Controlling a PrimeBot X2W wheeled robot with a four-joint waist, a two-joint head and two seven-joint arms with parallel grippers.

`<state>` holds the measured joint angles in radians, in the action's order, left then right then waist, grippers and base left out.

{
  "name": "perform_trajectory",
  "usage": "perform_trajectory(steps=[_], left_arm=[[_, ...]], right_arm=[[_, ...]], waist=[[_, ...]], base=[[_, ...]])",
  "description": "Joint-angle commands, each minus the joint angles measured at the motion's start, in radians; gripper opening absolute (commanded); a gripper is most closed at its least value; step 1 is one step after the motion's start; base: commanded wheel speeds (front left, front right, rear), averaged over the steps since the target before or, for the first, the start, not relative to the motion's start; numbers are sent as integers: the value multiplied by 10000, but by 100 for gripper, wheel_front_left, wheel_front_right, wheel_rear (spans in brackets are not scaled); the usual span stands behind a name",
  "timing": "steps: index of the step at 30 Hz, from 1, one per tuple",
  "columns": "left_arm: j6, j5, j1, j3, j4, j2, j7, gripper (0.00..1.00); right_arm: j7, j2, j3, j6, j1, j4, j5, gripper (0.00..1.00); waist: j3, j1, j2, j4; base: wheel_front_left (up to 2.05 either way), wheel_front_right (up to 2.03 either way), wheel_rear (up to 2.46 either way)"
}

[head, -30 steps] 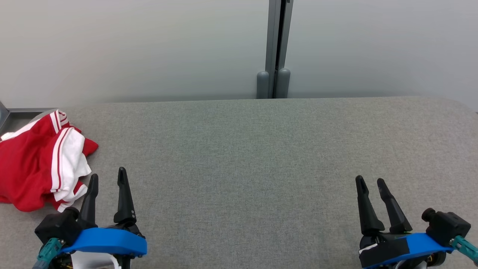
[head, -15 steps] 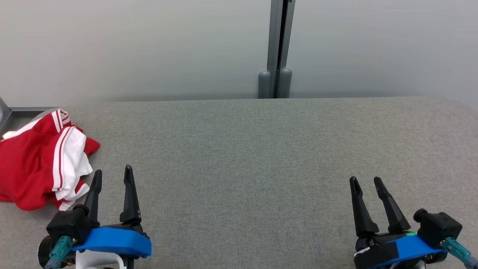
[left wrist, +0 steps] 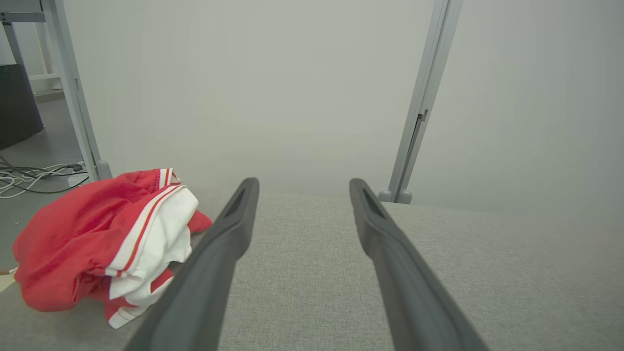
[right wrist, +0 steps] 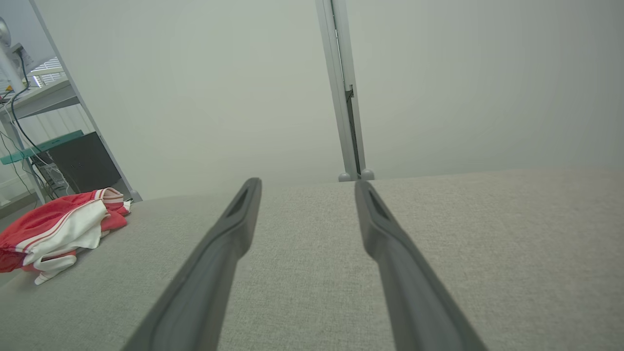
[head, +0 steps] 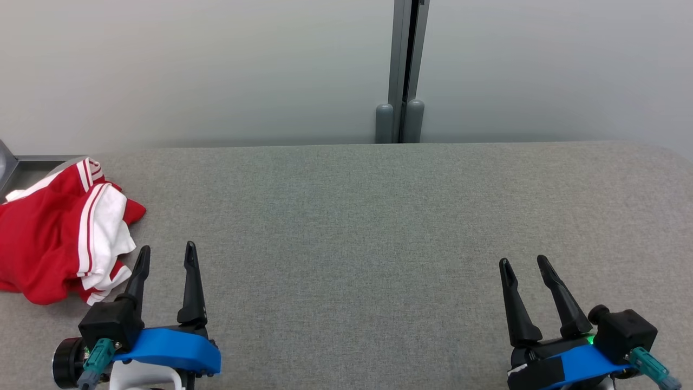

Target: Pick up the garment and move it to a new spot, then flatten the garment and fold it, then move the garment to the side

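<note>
One crumpled red garment (head: 57,233), white striped trim, bunched

The left gripper (head: 166,246) has edged rightward and the right gripper (head: 523,259) leftward — both slightly inward.

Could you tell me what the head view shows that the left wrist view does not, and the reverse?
Head view, not left wrist view: the right gripper, open. Left wrist view, not head view: cables on the floor and a black unit. Both: the crumpled red-and-white garment, the grey padded surface, the grey post and the open left gripper.
</note>
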<state>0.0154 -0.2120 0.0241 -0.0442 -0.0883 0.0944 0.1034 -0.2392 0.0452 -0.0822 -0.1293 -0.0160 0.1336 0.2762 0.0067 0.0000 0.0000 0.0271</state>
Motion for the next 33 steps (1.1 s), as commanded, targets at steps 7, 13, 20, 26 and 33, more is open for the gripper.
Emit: perform_trajectory(steps=[7, 13, 20, 26, 33], left_arm=[[-142, 580, -143, -117, 140, 142, -113, 100], [-177, 765, -193, -168, 202, 157, -313, 100], [-246, 488, -295, -150, 303, 127, -658, 100], [-322, 399, -388, -172, 291, 170, -1096, 100], [-500, 510, -412, -205, 422, 243, -1326, 100]], right_arm=[[-218, 84, 3, -23, 123, 57, -682, 100], [-289, 86, -3, -16, 154, 139, -1021, 100], [-179, 83, 118, -16, 159, 265, -1017, 100], [69, 81, 287, -16, 154, 288, -993, 100], [360, 80, 508, -16, 165, 305, -1055, 100]], waist=[[-34, 0, 0, 39], [-82, 0, 0, 63], [-126, 0, 0, 58], [-135, 0, 0, 76], [-116, 0, 0, 55]], base=[[0, 0, 0], [0, 0, 0], [0, 0, 0], [0, 0, 0], [0, 0, 0]])
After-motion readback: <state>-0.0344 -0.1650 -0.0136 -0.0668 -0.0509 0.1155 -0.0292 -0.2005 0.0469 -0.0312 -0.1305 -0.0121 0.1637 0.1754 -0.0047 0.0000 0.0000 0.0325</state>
